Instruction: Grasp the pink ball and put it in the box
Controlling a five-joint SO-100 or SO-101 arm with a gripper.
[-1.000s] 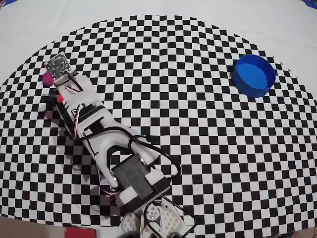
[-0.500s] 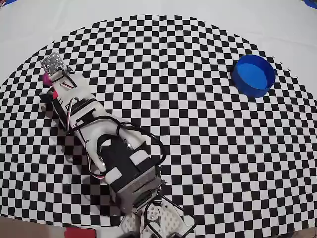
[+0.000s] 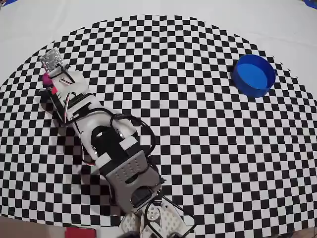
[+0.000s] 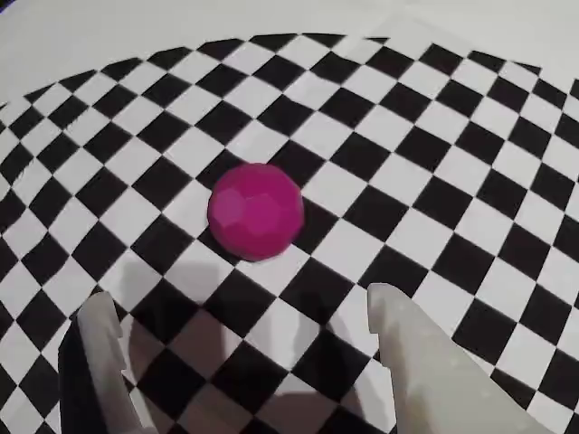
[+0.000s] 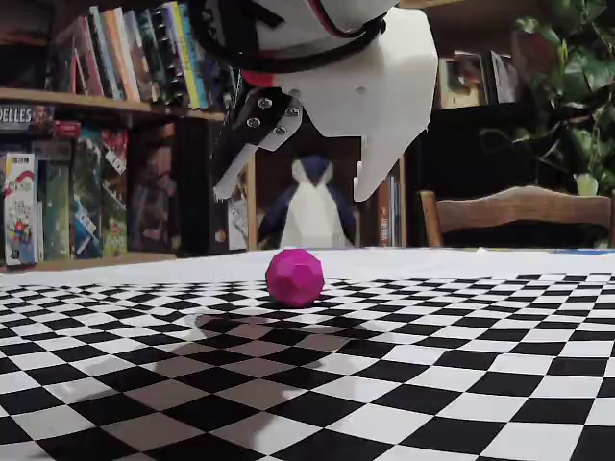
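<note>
In the overhead view the arm reached out to the left edge of the checkered worktop point(image 3: 198, 148), and only a sliver of the pink ball point(image 3: 46, 79) showed beside its wrist, the fingers themselves hidden under the arm. The box point(image 3: 254, 75) sat well apart, far to the right of the fingers and empty.

In the wrist view the gripper point(image 4: 240, 330) stood spread wide, one of its fingers point(image 4: 99, 325) at each side of the frame, gripping nothing. The pink ball point(image 4: 256, 211) lay just ahead of the tips, centred on the gap and touching neither.

In the fixed view the gripper point(image 5: 293, 182) hung above the pink ball point(image 5: 294, 277), which rested on the worktop directly below the open gap.

The ball looked small, faceted, hard and probably light; being round, it could roll or squirt out. The fingers would best close across its widest middle.
</note>
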